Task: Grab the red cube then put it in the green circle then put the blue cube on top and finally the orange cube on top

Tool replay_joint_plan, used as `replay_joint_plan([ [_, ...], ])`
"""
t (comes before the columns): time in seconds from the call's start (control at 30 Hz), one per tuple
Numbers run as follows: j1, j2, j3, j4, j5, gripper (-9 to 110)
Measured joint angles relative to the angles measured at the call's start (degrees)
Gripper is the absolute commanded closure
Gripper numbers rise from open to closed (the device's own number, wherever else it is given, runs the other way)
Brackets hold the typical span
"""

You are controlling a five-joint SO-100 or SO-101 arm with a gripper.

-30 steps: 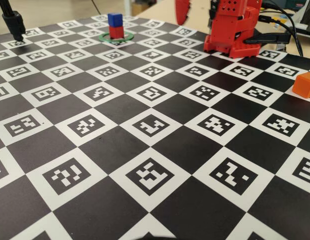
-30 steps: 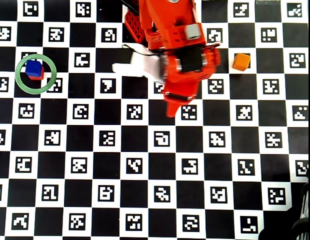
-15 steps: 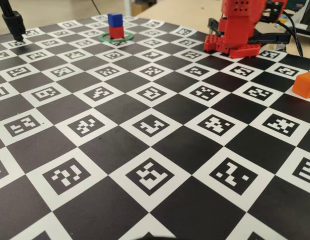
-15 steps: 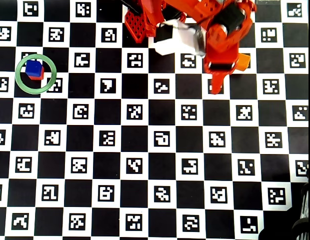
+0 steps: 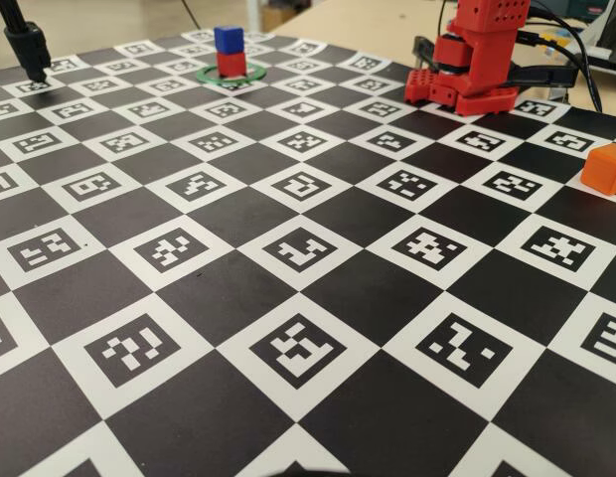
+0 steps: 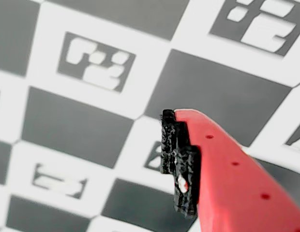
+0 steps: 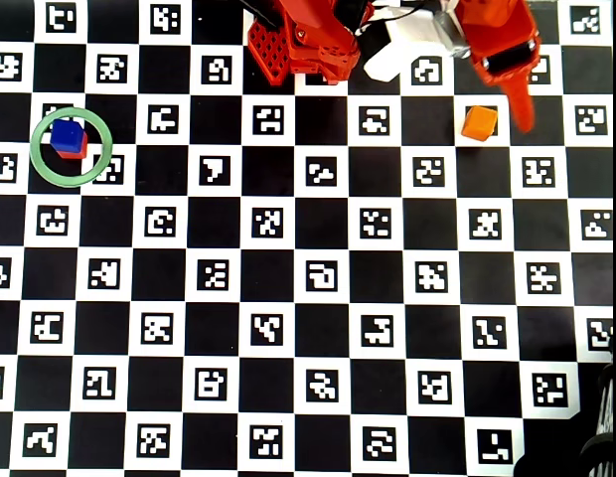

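Note:
The blue cube (image 7: 63, 134) (image 5: 228, 39) sits on the red cube (image 7: 77, 149) (image 5: 231, 64) inside the green circle (image 7: 109, 149) (image 5: 203, 74), at the left of the overhead view. The orange cube (image 7: 479, 122) (image 5: 606, 167) lies alone on the board at the right. My red gripper (image 7: 523, 111) hangs just right of the orange cube in the overhead view, apart from it. In the wrist view only one red finger with its black pad (image 6: 178, 159) shows. Bare board lies beside the pad, so the gripper is open and empty.
The board (image 7: 318, 328) is a black-and-white checker of printed markers. The arm's red base (image 7: 303, 45) (image 5: 462, 75) stands at the back edge with cables behind it. A black stand (image 5: 28, 45) rises at the far left in the fixed view.
The arm has swung from the board's middle to the right in the overhead view, ending beside the orange cube. The blue-on-red stack has not moved.

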Motion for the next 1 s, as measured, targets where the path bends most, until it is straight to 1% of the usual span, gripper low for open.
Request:
replay_joint_plan([
  [0.1,-0.3,-0.3,2.6,-1.8,4.8,47],
  [0.23,1.7,-3.1,3.4,-0.9,12.8,45],
  [0.37,1.2,-8.4,3.4,1.8,15.8,42],
  [0.57,-2.0,-12.6,3.3,1.7,18.6,42],
  [0.67,-6.1,-14.2,2.4,-0.6,20.3,42],
  [0.77,-9.1,-16.0,2.3,-6.2,23.3,42],
  [0.9,-10.0,-19.7,2.3,-13.2,27.2,42],
  [1.0,-9.1,-22.5,2.2,-15.7,28.9,42],
])
